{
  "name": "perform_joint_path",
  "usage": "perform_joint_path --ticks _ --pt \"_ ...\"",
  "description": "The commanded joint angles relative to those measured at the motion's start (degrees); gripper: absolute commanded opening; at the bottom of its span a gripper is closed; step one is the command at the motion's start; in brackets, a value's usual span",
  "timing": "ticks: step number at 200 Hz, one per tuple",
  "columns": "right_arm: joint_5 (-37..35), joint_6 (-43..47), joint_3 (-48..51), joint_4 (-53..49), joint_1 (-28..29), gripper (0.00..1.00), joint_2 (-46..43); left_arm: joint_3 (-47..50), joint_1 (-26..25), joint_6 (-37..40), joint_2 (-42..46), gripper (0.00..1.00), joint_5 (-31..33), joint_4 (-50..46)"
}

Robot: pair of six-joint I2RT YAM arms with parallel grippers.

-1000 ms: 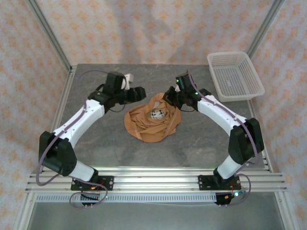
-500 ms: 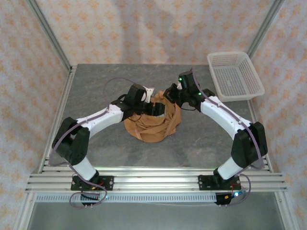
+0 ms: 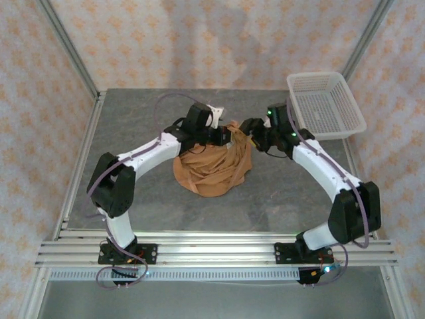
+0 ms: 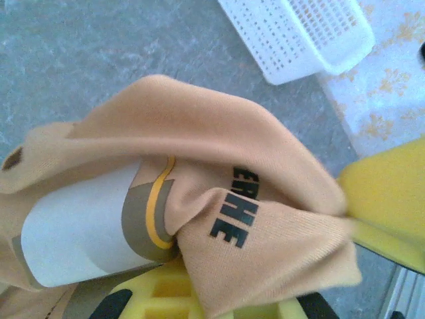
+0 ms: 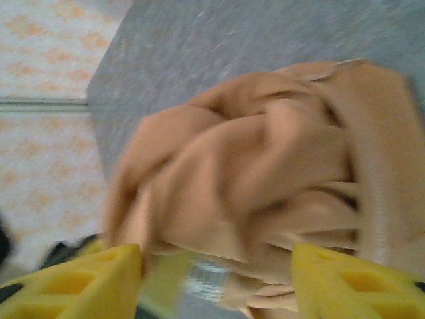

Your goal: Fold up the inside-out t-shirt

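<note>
While the left gripper point(image 3: 228, 136) clamps the t-shirt point(image 3: 212, 171), the right gripper point(image 3: 250, 127) gapes beside it

The t-shirt point(image 3: 212, 169) I am working on is caramel orange-tan, with black block letters and a white patch edged by an olive band and a thin yellow stripe. The basket point(image 3: 329, 106) is white with a fine grid of holes, the table point(image 3: 119, 119) is mottled grey, and the walls point(image 3: 199, 40) are cream with a repeating orange flower print. My fingers point(image 5: 86, 276) are bright yellow and my arms point(image 3: 143, 156) white and black.
</note>
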State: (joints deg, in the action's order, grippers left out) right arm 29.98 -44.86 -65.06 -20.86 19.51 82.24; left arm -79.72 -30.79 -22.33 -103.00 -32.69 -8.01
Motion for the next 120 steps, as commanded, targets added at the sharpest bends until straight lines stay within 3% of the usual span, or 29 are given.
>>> perform_joint_path --ticks 1,31,72,114,120 --pt "-2.4 4.3 4.9 -3.2 0.1 0.63 -2.7 -4.4 1.0 1.6 4.1 0.00 -0.8 -5.2" --pt "-1.0 2.4 8.2 3.3 2.0 0.60 -0.4 -7.8 1.0 0.6 4.9 0.00 -2.1 -7.4" --pt "-5.2 2.9 6.0 7.8 3.5 0.57 9.5 -10.4 1.0 0.6 6.4 0.00 -2.2 -9.0" --pt "-10.5 3.4 6.0 7.7 -3.1 0.01 16.4 -27.0 3.9 5.6 6.1 0.00 -3.4 -23.2" --pt "-10.7 3.2 6.4 8.1 -4.1 0.00 16.5 -29.0 4.8 5.6 6.3 0.00 -4.4 -24.2"
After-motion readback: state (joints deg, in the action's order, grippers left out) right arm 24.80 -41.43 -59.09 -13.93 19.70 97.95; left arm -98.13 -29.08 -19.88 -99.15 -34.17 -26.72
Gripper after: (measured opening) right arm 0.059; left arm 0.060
